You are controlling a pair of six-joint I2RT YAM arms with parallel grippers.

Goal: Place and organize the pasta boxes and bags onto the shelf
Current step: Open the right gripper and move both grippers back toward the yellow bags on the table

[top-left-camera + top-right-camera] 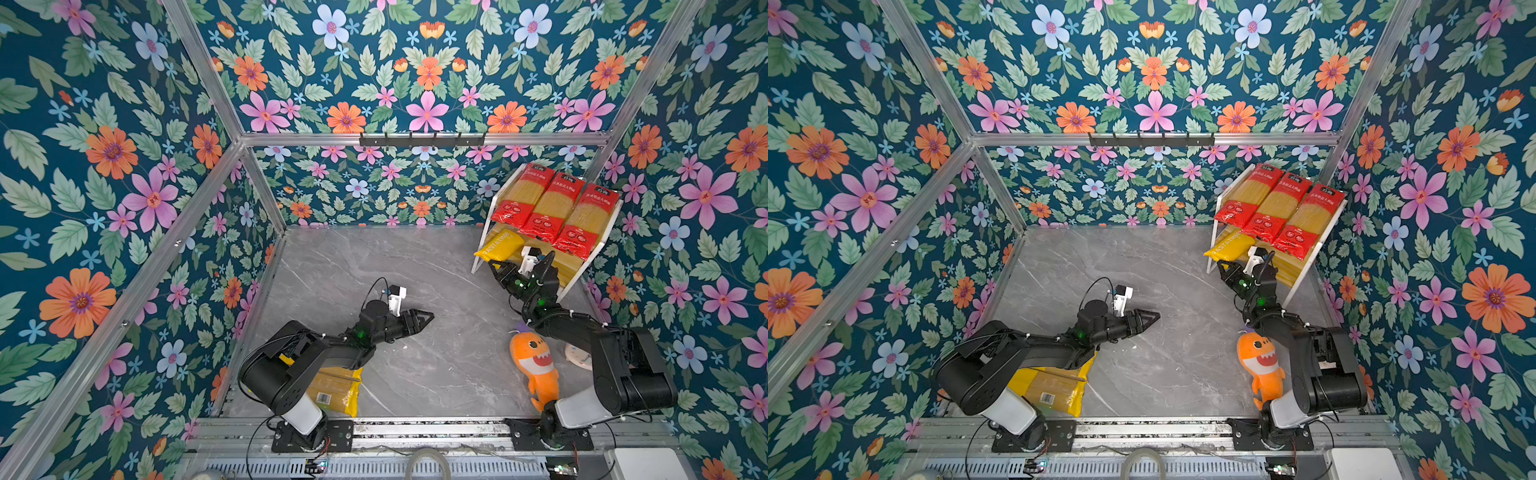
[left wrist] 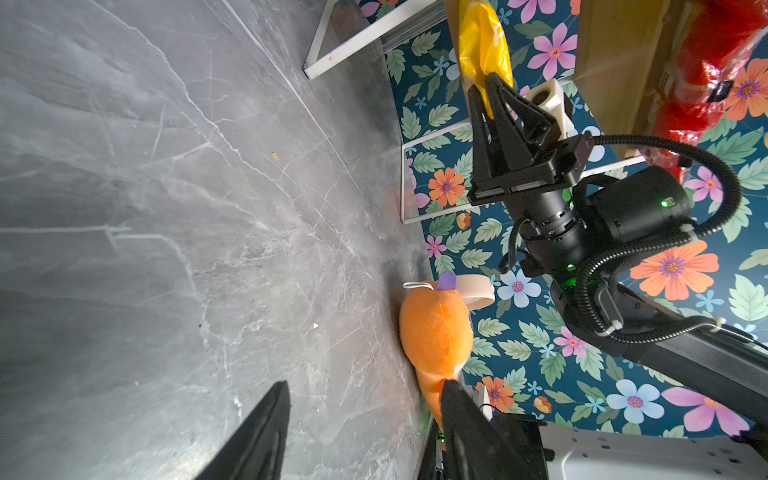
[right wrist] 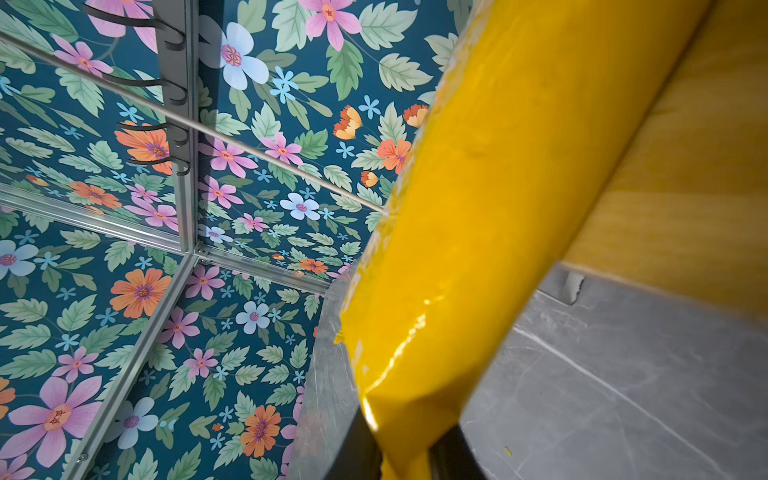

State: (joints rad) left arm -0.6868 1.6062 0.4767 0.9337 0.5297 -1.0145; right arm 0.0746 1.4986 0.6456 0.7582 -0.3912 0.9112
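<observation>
The right gripper (image 1: 493, 265) is pinching a yellow PASTATIME pack (image 1: 500, 245) on the shelf's (image 2: 611, 62) lower tier. The left gripper (image 1: 430, 317) is hovering open.

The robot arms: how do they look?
Left arm and right arm are alike: black with rounded joints and a white link at the base. The left claw and right claw have black tapering fingers. A white camera block, black cables and green lights sit near each wrist.
</observation>
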